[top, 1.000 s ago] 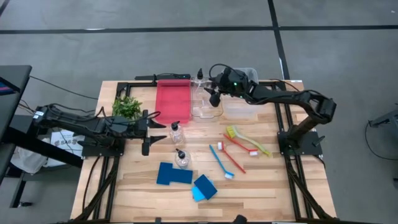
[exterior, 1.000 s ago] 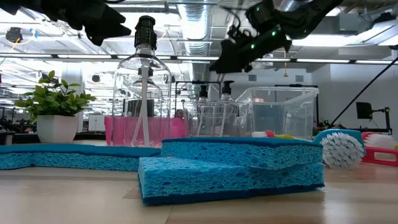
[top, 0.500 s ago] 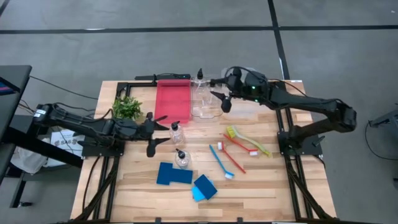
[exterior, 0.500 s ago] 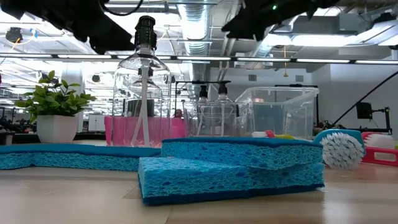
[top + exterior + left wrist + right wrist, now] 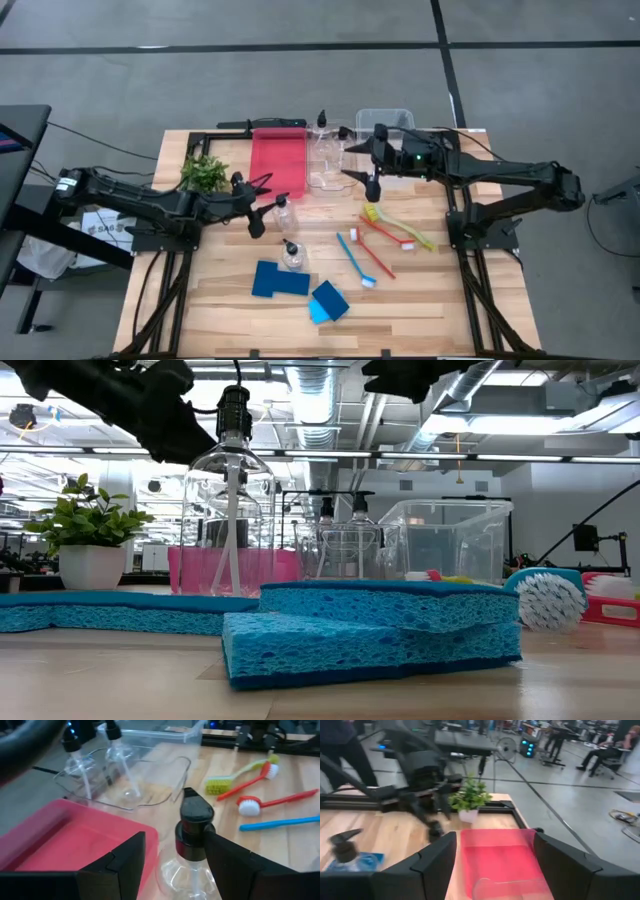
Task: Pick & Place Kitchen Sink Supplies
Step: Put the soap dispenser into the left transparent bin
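A clear bottle with a black pump top (image 5: pixel 284 212) (image 5: pixel 194 827) stands upright on the table near the red bin. My left gripper (image 5: pixel 259 205) (image 5: pixel 172 862) is open; its fingers stand on either side of the pump top without touching it. My right gripper (image 5: pixel 362 160) (image 5: pixel 495 865) hangs open and empty above the table, beside the clear bin (image 5: pixel 345 178). A second bottle (image 5: pixel 291 255) stands nearer the front. Two blue sponges (image 5: pixel 279 280) (image 5: pixel 328 300) lie flat, overlapping in the low view (image 5: pixel 370 625). Blue (image 5: pixel 356 259), red (image 5: pixel 388 233) and yellow-green (image 5: pixel 398 225) brushes lie on the right.
Two more pump bottles (image 5: pixel 322 138) stand inside the clear bin. The red bin (image 5: pixel 278 160) lies left of it, a second clear bin (image 5: pixel 386 120) at the far edge. A small potted plant (image 5: pixel 204 172) stands at the far left, beside my left arm.
My right gripper has drawn back from over the clear bin toward the table's right and near side, rising out of the top of the low view. My left gripper has moved right and slightly down toward the near bottle, tipping its fingers downward.
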Robot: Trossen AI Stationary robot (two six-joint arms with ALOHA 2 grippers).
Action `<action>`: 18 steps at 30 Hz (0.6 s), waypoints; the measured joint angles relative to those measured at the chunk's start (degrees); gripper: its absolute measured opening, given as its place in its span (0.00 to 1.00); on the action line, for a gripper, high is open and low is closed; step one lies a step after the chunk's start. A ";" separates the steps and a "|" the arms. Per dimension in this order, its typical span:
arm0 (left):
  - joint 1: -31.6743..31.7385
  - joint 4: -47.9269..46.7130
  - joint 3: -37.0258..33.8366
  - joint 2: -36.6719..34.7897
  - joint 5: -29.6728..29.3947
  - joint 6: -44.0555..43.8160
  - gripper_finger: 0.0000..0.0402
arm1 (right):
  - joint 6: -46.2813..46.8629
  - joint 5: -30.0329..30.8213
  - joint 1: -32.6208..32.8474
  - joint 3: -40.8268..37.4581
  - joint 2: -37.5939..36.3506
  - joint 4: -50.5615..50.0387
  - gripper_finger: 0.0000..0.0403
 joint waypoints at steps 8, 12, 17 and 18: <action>1.22 0.13 0.00 0.06 5.94 -0.07 0.51 | -0.42 0.02 2.83 0.00 0.02 -0.36 0.65; 1.32 0.80 0.02 1.38 5.96 0.34 0.51 | -0.42 0.02 3.47 0.00 0.02 -0.32 0.65; 2.51 4.58 0.02 5.60 6.05 2.93 0.51 | -0.39 0.02 3.89 0.00 0.02 -0.26 0.65; 2.83 5.45 0.01 6.50 6.06 4.23 0.51 | -0.38 0.02 3.93 0.00 0.02 -0.26 0.65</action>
